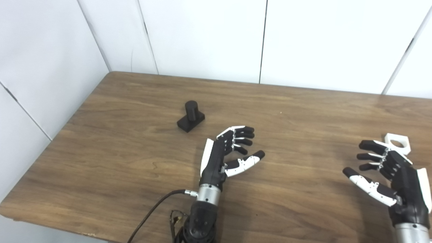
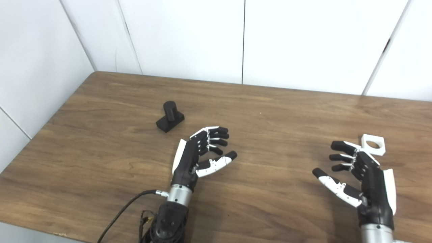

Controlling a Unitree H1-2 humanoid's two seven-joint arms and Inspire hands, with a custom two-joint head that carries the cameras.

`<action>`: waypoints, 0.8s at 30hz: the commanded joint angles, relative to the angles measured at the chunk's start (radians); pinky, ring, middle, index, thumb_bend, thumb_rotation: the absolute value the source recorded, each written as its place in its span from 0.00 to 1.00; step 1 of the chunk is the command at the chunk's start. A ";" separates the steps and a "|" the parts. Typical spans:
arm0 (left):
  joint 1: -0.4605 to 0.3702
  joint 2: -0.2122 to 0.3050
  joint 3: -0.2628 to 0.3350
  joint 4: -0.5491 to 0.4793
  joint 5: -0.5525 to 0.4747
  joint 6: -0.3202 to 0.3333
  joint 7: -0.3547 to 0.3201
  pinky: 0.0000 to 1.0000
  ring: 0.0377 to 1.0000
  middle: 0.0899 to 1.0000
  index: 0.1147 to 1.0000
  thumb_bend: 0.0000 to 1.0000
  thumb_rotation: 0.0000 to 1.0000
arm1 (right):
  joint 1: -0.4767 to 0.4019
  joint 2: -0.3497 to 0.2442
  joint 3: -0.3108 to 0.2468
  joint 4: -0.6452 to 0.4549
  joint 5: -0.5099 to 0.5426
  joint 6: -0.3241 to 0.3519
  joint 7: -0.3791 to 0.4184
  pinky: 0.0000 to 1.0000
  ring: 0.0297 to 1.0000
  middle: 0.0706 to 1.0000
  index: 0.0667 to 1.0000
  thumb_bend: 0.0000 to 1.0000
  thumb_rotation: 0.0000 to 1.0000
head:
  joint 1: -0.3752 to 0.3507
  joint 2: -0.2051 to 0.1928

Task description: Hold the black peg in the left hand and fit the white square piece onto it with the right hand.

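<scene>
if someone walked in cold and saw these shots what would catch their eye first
Most striking are the two black-and-white robot hands, the left hand and the right hand, both open and empty above the brown wooden table. Next comes the small black peg on its rectangular base, standing alone beyond the left hand toward the far left. Last is the white square piece with a round hole, lying just past the right hand's knuckles.

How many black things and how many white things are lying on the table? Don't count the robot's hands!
Black: 1, the peg
White: 1, the square piece
Total: 2
</scene>
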State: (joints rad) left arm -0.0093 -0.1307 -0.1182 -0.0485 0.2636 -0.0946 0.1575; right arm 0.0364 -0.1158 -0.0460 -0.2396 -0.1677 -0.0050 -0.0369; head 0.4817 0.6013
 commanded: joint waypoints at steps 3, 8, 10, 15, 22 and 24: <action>-0.033 0.038 -0.009 -0.104 0.064 0.056 -0.031 0.49 0.59 0.64 0.60 0.64 0.15 | -0.018 0.006 0.001 -0.049 -0.005 -0.012 -0.005 0.48 0.60 0.66 0.64 0.59 0.00 | -0.007 0.007; -0.042 0.088 -0.001 -0.184 0.111 0.131 -0.061 0.51 0.60 0.63 0.59 0.67 0.15 | -0.015 0.003 0.000 -0.055 0.001 -0.011 -0.002 0.48 0.60 0.67 0.64 0.59 0.00 | -0.009 0.008; -0.047 0.100 0.005 -0.202 0.119 0.149 -0.064 0.50 0.60 0.63 0.59 0.67 0.15 | -0.015 0.006 0.001 -0.059 -0.002 -0.002 -0.002 0.48 0.60 0.66 0.64 0.59 0.00 | -0.009 0.009; -0.064 0.134 0.016 -0.235 0.157 0.202 -0.072 0.50 0.60 0.63 0.58 0.67 0.13 | -0.016 0.011 0.003 -0.068 0.000 0.011 -0.003 0.47 0.59 0.66 0.63 0.59 0.00 | -0.010 0.008; -0.098 0.176 0.029 -0.237 0.238 0.242 -0.067 0.53 0.63 0.66 0.58 0.66 0.12 | -0.017 0.002 -0.002 -0.080 0.007 0.011 0.001 0.47 0.59 0.66 0.64 0.58 0.00 | -0.008 0.011; -0.106 0.185 0.027 -0.232 0.274 0.241 -0.057 0.55 0.66 0.67 0.59 0.66 0.12 | -0.016 -0.001 -0.004 -0.085 0.006 0.017 0.002 0.47 0.59 0.66 0.64 0.58 0.00 | -0.005 0.011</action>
State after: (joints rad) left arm -0.0735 0.0473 -0.0902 -0.2453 0.5011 0.1568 0.0786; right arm 0.0371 -0.1143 -0.0455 -0.2788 -0.1652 0.0251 -0.0356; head 0.4771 0.6120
